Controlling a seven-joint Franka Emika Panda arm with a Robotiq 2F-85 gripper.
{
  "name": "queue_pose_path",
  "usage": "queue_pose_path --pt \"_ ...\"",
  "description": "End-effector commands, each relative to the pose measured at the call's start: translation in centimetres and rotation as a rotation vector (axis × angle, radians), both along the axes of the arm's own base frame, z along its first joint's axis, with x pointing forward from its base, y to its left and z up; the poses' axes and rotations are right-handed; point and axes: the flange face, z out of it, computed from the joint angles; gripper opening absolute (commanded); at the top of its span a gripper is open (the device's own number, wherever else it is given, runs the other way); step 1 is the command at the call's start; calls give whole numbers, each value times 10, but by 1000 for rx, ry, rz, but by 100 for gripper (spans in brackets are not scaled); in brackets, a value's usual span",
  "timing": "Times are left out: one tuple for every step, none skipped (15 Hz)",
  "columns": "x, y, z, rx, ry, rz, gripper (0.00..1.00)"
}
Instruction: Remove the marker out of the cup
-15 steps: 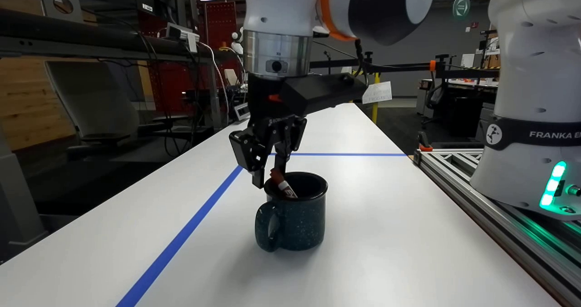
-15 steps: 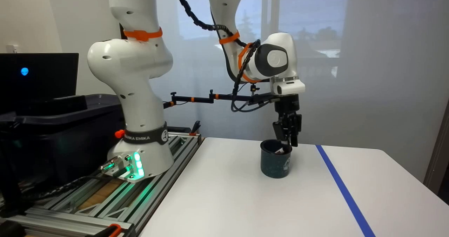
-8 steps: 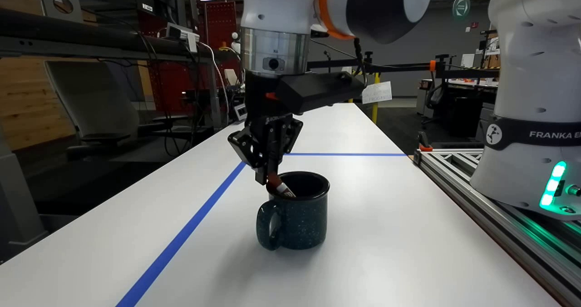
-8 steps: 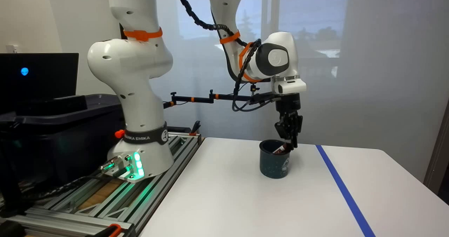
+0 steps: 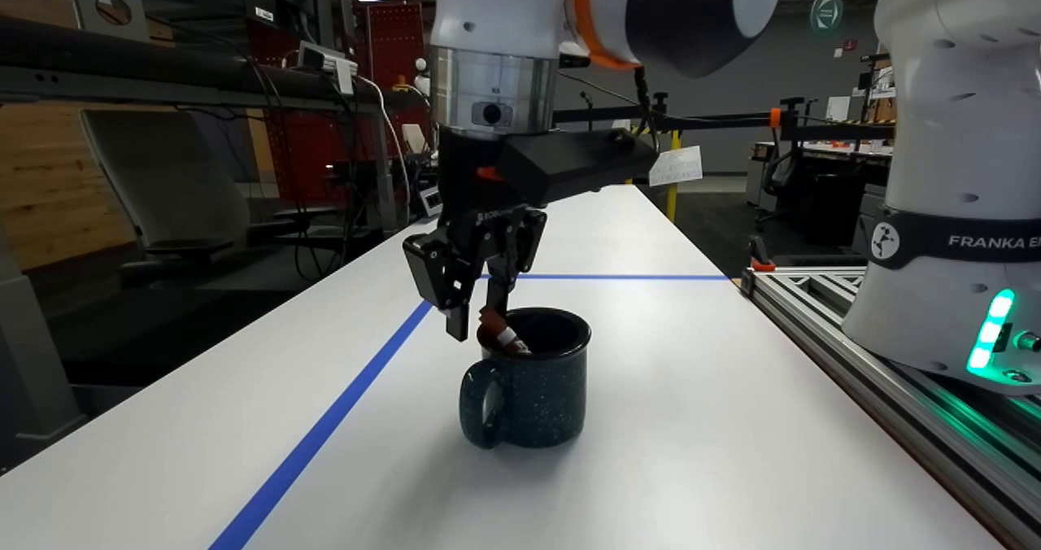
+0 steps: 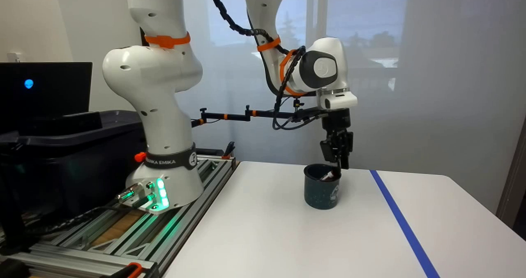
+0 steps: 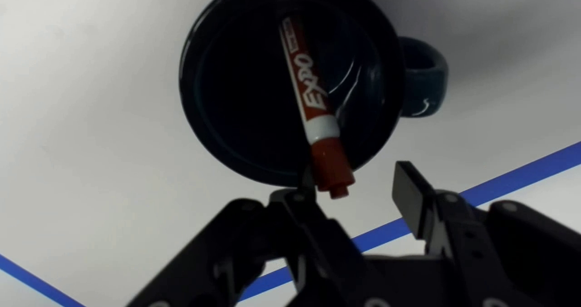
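Marker (image 7: 313, 89), one. Red-brown barrel lettered EXPO, white band, red-brown cap (image 7: 332, 164). Located inside the cup (image 5: 541, 403), tilted: barrel running down into the dark interior, cap end uppermost at the rim and reaching past it in the wrist view.

End effector (image 5: 478, 316), one, black, two-fingered. Jaws standing apart, fingertips directed downward at the cup's rim. Relation to the marker: cap between the two fingertips, barrel sloping away from them into the cup. One finger (image 7: 305, 209) just beside the cap, seen against the rim; contact with either cannot be told. Opposite finger (image 7: 411, 193) well apart from the cap, bare desk showing in the gap.

Cup, one. Dark blue-green, speckled, glossy. Upright on the desk (image 5: 691, 420). Loop handle (image 5: 470, 408) at one side; pale print (image 6: 335, 193) on the wall in an exterior view.

Desk, white. Marked with blue tape (image 5: 330, 420), which passes near the cup without touching it.

Arm (image 6: 152, 72), one. White with orange bands, reaching over the desk in both exterior views, end effector hanging below its wrist.
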Motion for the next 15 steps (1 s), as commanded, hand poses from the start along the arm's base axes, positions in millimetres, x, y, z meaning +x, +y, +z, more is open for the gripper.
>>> queue_pose_path --pt "-4 8 5 4 -9 -6 25" --pt "-4 9 5 3 -8 -5 23" --pt "-5 9 5 5 -7 -6 16" --pt "-5 9 6 4 -9 -6 6" --pt "-5 9 6 5 -8 -6 1" --pt "-5 10 7 7 -5 -7 0" --pt "-6 10 8 8 -5 -8 0" --pt "-7 11 8 11 -2 -6 0" --pt "-7 12 8 13 -2 -8 0" --pt "-8 12 8 15 2 -12 0" --pt "-8 12 8 20 4 -19 0" --pt "-9 12 8 20 12 -29 3" --pt "-10 12 10 24 15 -39 27" --pt "-11 13 12 27 23 -50 29" --pt "-14 15 16 33 42 -62 30"
